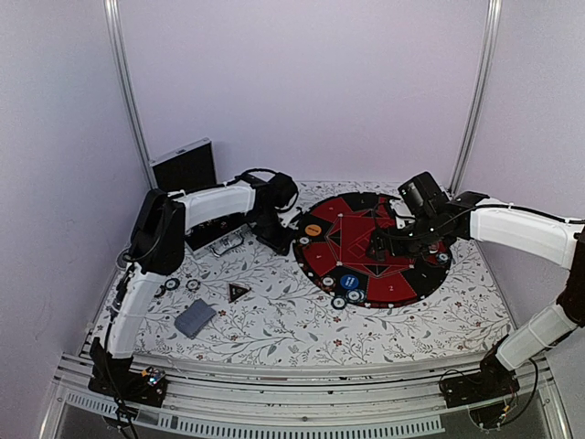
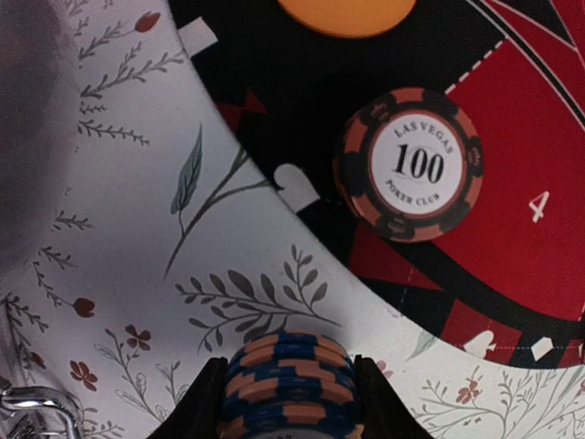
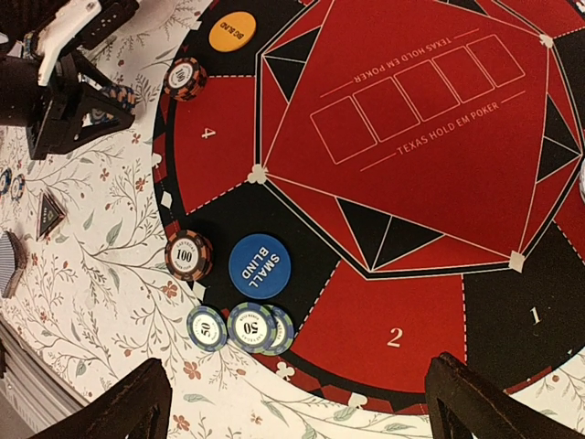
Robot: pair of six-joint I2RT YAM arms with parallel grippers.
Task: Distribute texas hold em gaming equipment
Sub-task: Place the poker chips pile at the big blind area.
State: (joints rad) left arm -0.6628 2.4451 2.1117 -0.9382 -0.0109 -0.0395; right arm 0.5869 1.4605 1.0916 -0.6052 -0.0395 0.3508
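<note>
- Count, on the round mat (image 3: pixel 411 137): I see two "100" chips (image 3: pixel 188 255), three blue-edged chips (image 3: pixel 251 325) by the near rim, one blue disc (image 3: pixel 260 266) and one orange disc (image 3: pixel 232 31). One card deck (image 1: pixel 195 317) lies off the mat on the surface (image 1: pixel 292 334).
- Look: the "100" chips have white centres and black-and-orange edges.
- Left fingers (image 2: pixel 203 412) pinch a stack of blue-and-orange chips (image 2: pixel 288 366), just outside the mat's left rim.
- Right fingers (image 3: pixel 110 407) are spread wide and hold nothing, above sector 2.
</note>
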